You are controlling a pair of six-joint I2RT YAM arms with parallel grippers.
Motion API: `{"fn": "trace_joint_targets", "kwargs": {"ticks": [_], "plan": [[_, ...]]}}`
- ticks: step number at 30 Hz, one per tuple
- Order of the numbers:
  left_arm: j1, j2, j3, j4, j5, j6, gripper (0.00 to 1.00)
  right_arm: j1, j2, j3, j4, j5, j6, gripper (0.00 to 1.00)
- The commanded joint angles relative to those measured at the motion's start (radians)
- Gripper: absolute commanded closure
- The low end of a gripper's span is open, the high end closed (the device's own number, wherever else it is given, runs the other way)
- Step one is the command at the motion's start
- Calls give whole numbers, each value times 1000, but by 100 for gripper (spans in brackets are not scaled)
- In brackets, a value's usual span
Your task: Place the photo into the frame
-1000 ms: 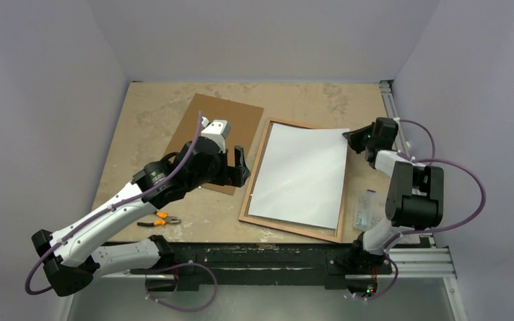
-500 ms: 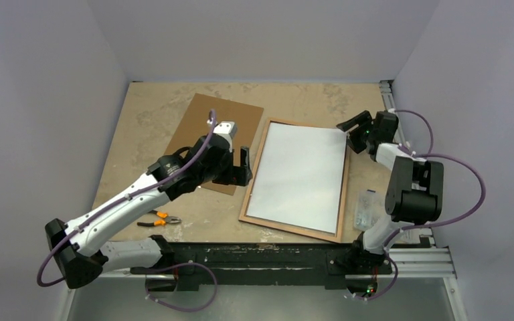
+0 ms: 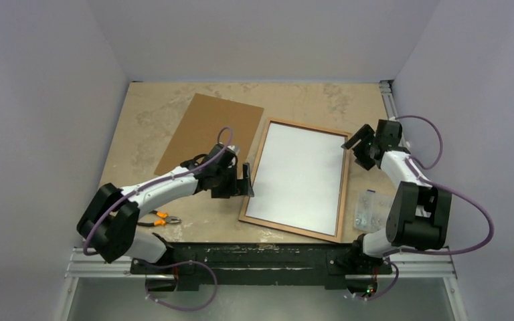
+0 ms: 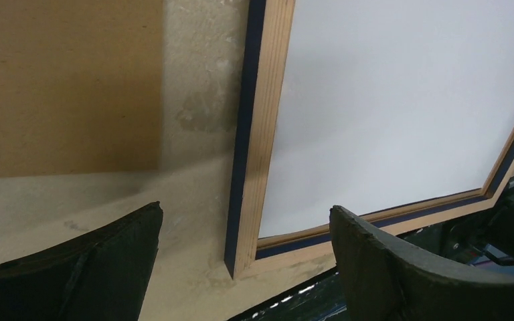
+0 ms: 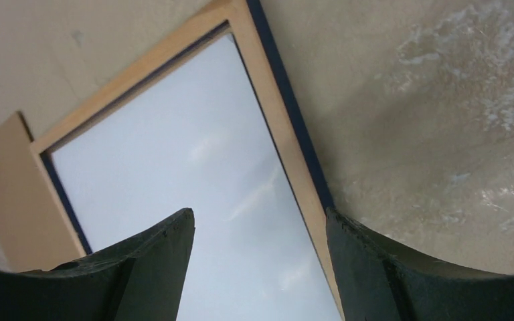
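Since second ago, photo lifted far-right corner dropped; sheet flat inside frame, white back up. Right gripper let go, fingers spread, empty; frame's right rail shows between them. Left gripper came down, fingers wide apart, nothing held; frame's left rail between fingertips, brown board beyond left finger.

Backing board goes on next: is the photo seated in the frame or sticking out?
In. The photo, white back up, lies flat inside the frame's wooden rails; no corner overlaps a rail in any view.
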Motion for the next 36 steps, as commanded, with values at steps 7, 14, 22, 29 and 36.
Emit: {"fn": "trace_joint_targets", "kwargs": {"ticks": [7, 14, 22, 29, 36], "plan": [[2, 165, -126, 441, 213, -111, 11, 9, 217, 63, -109, -14, -106, 30], [-10, 156, -157, 585, 280, -167, 15, 74, 289, 150, -104, -64, -91, 31], [-11, 174, -99, 564, 295, -164, 16, 109, 348, 259, -128, -56, -82, 31], [-8, 28, -28, 252, 41, -34, 9, 110, 239, 259, -178, 33, -140, 28], [38, -129, 1, 93, -189, 93, 7, 146, 50, 167, -168, 41, -141, 28]]}}
